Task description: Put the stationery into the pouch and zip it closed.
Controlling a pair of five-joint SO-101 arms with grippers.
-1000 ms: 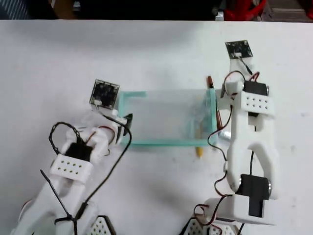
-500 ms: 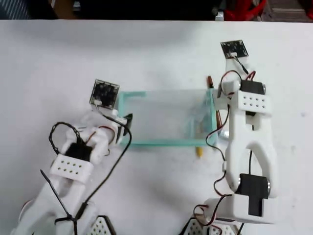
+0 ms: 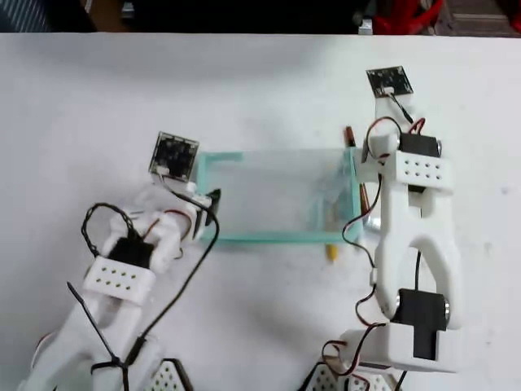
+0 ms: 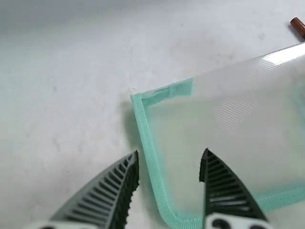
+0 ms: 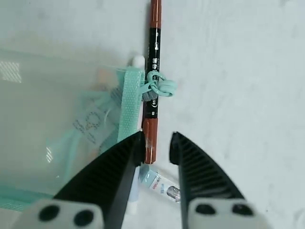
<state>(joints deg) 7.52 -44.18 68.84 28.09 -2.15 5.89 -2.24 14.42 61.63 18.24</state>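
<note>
Overhead, two white arms flank a clear pouch (image 3: 269, 195) with teal edging, lying flat in the middle of the white tabletop (image 3: 122, 90). Over the last second the right arm slides a little sideways towards the pouch and then settles. The left arm and the pouch do not shift. This looks like lining up for a pick, so the packing step seems not yet done.

The right wrist view gives detail that the overhead view lacks. The right gripper (image 5: 156, 138) is open only narrowly, with the lower brown end of a brown and black pen (image 5: 155, 47) between its jaws (a gap shows on one side, so it is not clamped). The pen lies on the tabletop just outside the pouch's zip end, touching the teal-corded zipper pull (image 5: 159, 88).

The left wrist view shows the left gripper (image 4: 170, 157) open wide, straddling the opposite teal edge of the pouch near a corner.

Overhead alone shows a yellow-tipped pencil (image 3: 332, 251) poking past the pouch's near edge.
</note>
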